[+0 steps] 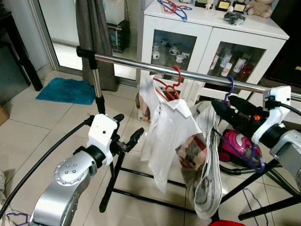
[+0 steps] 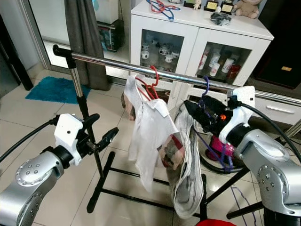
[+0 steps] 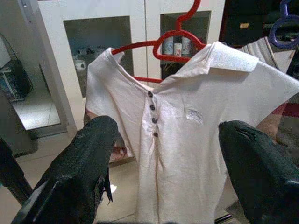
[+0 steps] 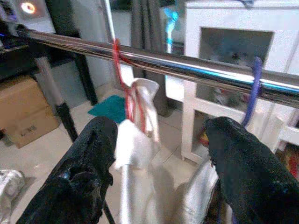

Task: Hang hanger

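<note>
Two raised arms, pincers [image 3: 168, 172] agape

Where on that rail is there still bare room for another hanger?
The rail is bare from its left post to the red hanger. A short gap follows before the purple hanger; there the right pincer and hanging clothes crowd it.

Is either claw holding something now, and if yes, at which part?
Nothing is held. The left claw is open before the white shirt; the right claw is open below the rail.
</note>
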`<state>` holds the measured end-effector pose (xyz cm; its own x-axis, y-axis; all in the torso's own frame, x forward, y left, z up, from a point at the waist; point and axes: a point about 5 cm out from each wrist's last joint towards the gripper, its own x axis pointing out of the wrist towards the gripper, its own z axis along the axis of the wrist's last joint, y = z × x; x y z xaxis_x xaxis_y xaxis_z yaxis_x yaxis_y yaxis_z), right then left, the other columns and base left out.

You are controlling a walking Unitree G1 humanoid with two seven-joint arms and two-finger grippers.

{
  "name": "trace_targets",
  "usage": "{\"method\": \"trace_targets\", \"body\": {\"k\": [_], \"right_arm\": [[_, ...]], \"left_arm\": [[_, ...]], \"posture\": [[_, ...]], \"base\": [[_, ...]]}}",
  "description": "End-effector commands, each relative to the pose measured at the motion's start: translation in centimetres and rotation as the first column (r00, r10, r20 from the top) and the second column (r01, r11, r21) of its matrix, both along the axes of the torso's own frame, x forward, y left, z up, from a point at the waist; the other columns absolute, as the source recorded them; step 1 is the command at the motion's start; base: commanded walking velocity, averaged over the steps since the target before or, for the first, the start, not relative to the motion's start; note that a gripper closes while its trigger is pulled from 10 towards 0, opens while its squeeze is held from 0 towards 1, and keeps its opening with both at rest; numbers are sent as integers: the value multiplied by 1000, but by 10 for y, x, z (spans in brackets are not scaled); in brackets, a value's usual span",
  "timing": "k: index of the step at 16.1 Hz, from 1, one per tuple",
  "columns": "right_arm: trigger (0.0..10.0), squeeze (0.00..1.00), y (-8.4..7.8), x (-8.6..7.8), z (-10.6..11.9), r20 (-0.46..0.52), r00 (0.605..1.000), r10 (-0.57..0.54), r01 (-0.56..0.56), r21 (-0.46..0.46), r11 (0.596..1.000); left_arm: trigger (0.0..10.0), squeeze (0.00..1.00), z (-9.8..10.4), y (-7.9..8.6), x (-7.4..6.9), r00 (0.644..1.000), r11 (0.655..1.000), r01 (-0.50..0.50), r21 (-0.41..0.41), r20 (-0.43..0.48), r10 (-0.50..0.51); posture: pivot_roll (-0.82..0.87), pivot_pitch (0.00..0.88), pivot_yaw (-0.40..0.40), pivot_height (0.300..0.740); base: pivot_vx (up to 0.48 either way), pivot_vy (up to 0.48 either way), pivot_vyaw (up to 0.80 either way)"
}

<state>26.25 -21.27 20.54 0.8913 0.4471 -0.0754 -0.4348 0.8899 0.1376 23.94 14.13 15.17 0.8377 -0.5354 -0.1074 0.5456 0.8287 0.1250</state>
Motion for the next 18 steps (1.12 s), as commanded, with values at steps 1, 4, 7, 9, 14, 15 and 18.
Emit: {"method": "trace_targets", "body": {"k": [1, 4, 7, 9, 14, 15, 18], "right_arm": [[10000, 1000, -7, 4, 7, -16, 998, -67, 66, -33, 997], [10000, 1000, -17, 11, 12, -100, 986, -132, 125, -73, 989], [10000, 1000, -14, 17, 15, -176, 980, -91, 61, -171, 983], [10000, 1000, -14, 25, 19, -201, 974, -108, 69, -193, 979], [10000, 0, -18, 46, 22, -268, 957, -113, 29, -297, 954], [10000, 0, -18, 49, 21, -288, 952, -105, 14, -302, 953], [10000, 0, -24, 58, 15, -347, 932, -106, -2, -298, 955]], "left_arm": [[10000, 0, 2, -5, -2, 999, 999, 38, 12, 11, -38], [10000, 0, 1, -9, -3, 997, 997, 79, 10, -4, -79], [10000, 0, -1, -16, -5, 990, 990, 142, 20, -20, -142], [10000, 0, -1, -19, -6, 988, 988, 156, 22, -25, -155], [10000, 0, -5, -21, -8, 983, 983, 181, 26, -43, -180], [10000, 0, -5, -22, -8, 982, 983, 183, 27, -44, -182], [10000, 0, -6, -22, -8, 980, 981, 193, 28, -48, -191]], "posture": [[83, 0, -54, 740], [73, 0, -51, 740], [64, 0, -52, 740], [58, 0, -57, 740], [54, 0, -70, 740], [55, 0, -75, 740], [54, 0, -78, 740]], "base": [[0, 0, 0], [0, 0, 0], [0, 0, 0], [0, 0, 0], [0, 0, 0], [0, 0, 0], [0, 0, 0]]}}
